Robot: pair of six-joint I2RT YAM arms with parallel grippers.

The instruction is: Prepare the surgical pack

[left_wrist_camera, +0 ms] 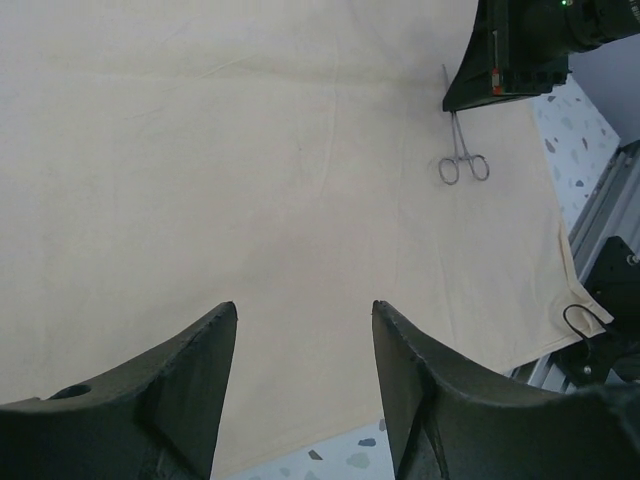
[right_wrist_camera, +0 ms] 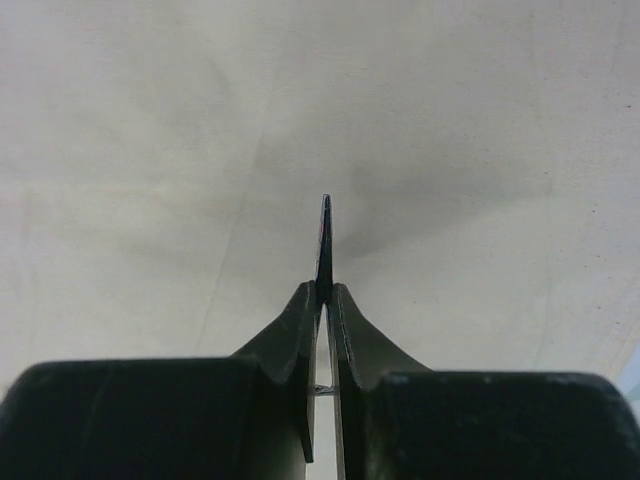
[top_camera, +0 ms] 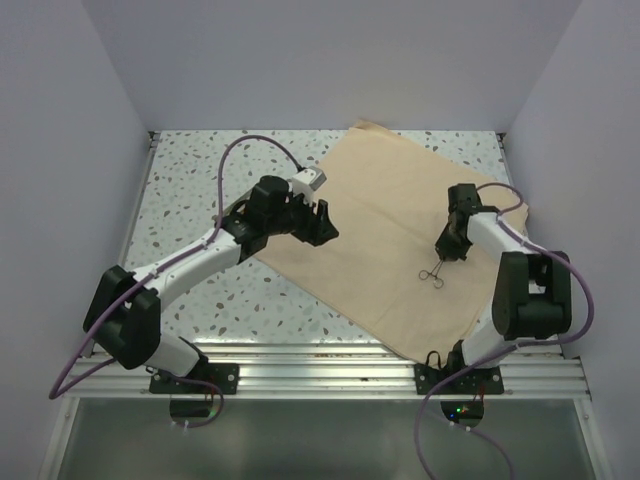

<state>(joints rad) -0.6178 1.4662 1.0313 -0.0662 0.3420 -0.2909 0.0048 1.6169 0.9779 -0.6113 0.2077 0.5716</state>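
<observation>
While the tan cloth sheet (top_camera: pixel 380 230) lies flat and diagonal on the table (top_camera: pixel 190 190), corners reaching its far and near edges, the right hand (top_camera: pixel 447 250) pinches the tip of the forceps (top_camera: pixel 433 273), whose long axis runs toward the near edge, rings last. The left hand (top_camera: pixel 328 225) hangs spread and empty over the sheet's left side, well apart from the forceps. A metal tray shows partly behind the left arm.
</observation>
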